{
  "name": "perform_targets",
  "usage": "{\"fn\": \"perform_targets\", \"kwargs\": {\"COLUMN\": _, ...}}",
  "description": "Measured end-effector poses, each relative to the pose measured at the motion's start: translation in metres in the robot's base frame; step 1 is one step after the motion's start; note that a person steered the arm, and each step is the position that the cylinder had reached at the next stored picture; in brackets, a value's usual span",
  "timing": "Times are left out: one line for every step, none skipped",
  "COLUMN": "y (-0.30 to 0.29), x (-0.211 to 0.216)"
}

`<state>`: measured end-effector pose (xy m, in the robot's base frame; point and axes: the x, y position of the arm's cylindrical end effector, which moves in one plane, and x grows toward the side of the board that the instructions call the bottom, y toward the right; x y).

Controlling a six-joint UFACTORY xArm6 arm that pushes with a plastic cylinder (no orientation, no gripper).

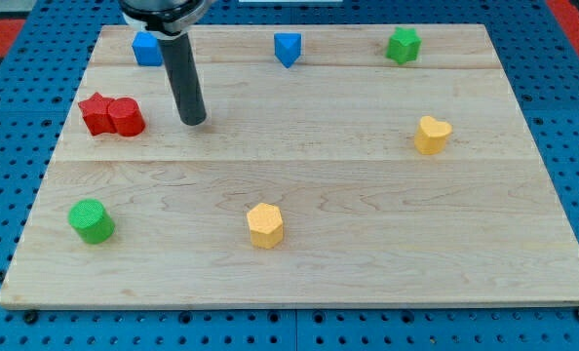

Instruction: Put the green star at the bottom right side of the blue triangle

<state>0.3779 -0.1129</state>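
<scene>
The green star (403, 45) lies near the board's top edge, right of centre. The blue triangle (287, 48) lies at the top centre, to the left of the green star and well apart from it. My tip (194, 121) stands on the board at the upper left, far to the left of both blocks and lower in the view. It touches no block.
A blue cube (147, 48) sits at the top left behind my rod. A red star (96, 113) and a red cylinder (127, 117) touch at the left. A yellow heart (432, 135), a yellow hexagon (265, 225) and a green cylinder (92, 220) lie lower down.
</scene>
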Motion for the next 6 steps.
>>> {"fn": "perform_targets", "kwargs": {"y": 0.031, "x": 0.0}}
{"fn": "perform_targets", "kwargs": {"y": 0.061, "x": 0.0}}
{"fn": "perform_targets", "kwargs": {"y": 0.09, "x": 0.0}}
{"fn": "perform_targets", "kwargs": {"y": 0.119, "x": 0.0}}
{"fn": "perform_targets", "kwargs": {"y": 0.146, "x": 0.0}}
{"fn": "perform_targets", "kwargs": {"y": 0.161, "x": 0.006}}
